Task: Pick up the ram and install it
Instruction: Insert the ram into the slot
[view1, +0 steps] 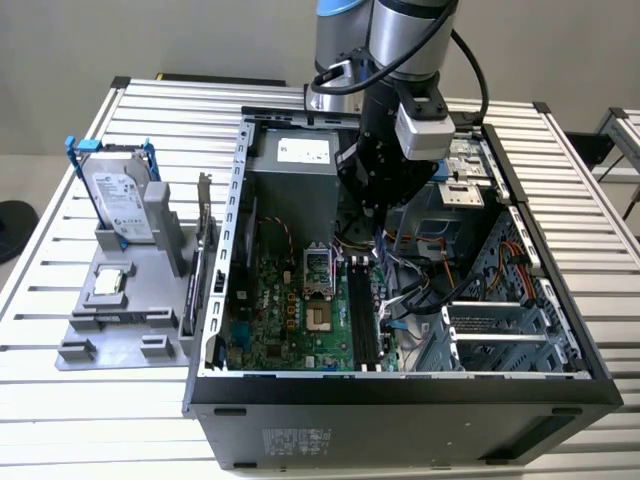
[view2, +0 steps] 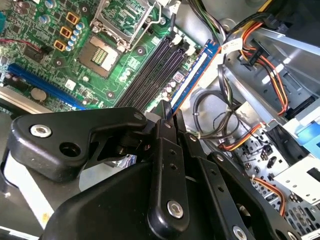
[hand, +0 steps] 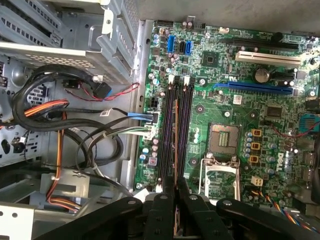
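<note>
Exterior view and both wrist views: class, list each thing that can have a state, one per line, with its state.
gripper: shut on the ram, over the motherboard
ram: held edge-on above the memory slots
processor socket: empty, latch frame open
computer case: side panel off, interior exposed
hard drive: standing upright in the grey holder

Open computer case (view1: 400, 400), green motherboard (view1: 290, 310), hard drive (view1: 120, 200), grey holder (view1: 120, 330)

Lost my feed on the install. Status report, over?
Gripper shut on the ram, edge-on, inside the computer case. Ram above the memory slots, not seated. Loose cables lie beside the slots, not across them.
</note>
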